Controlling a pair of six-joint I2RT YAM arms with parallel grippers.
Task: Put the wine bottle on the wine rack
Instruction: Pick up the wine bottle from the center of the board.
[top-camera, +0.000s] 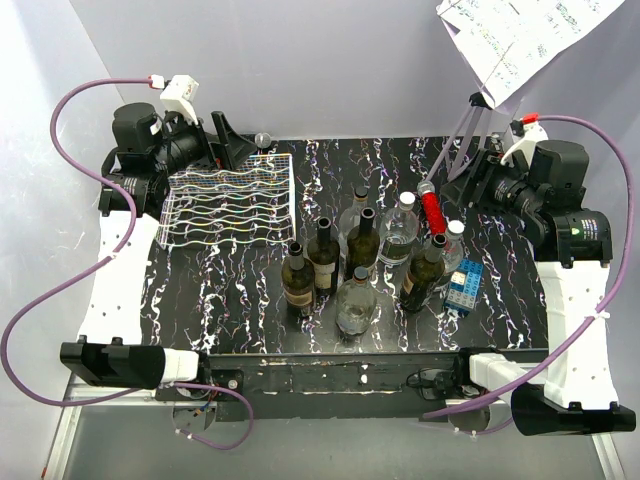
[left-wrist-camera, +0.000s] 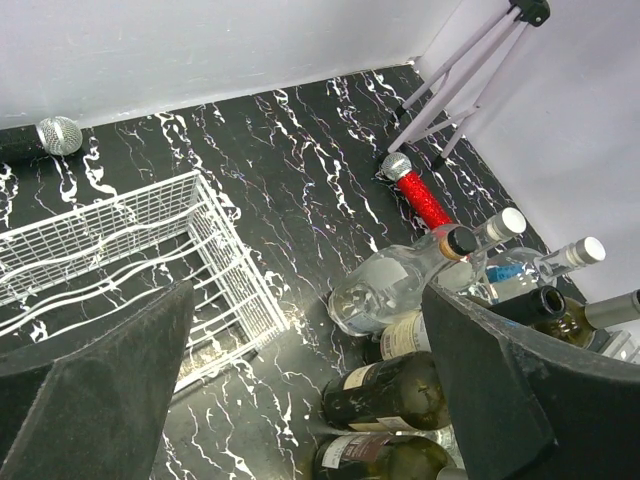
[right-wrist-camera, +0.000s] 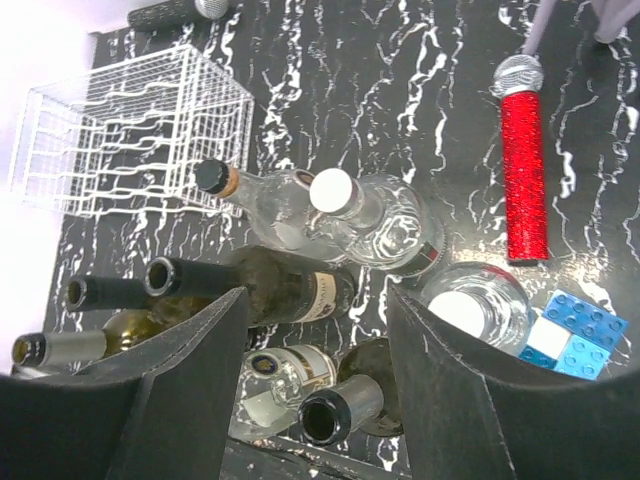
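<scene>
Wine bottles (top-camera: 325, 262) stand upright in a tight cluster at mid-table; none lies on the wine rack (top-camera: 230, 200), which sits empty near the cluster's left side, not touching it. Left gripper (left-wrist-camera: 308, 295): jaws spread wide, holding nothing, raised beside the rack. Right gripper (right-wrist-camera: 317, 300): likewise spread and empty, looking down on the bottles. Assessment: both arms are parked high to survey, and no bottle is engaged. The crowding leaves the necks as the likely grasp point.

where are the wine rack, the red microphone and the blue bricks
wine rack (top-camera: 228, 203), top view, middle wire rows
red microphone (right-wrist-camera: 525, 175), right wrist view, glitter handle
blue bricks (right-wrist-camera: 588, 325), right wrist view, studded top
</scene>
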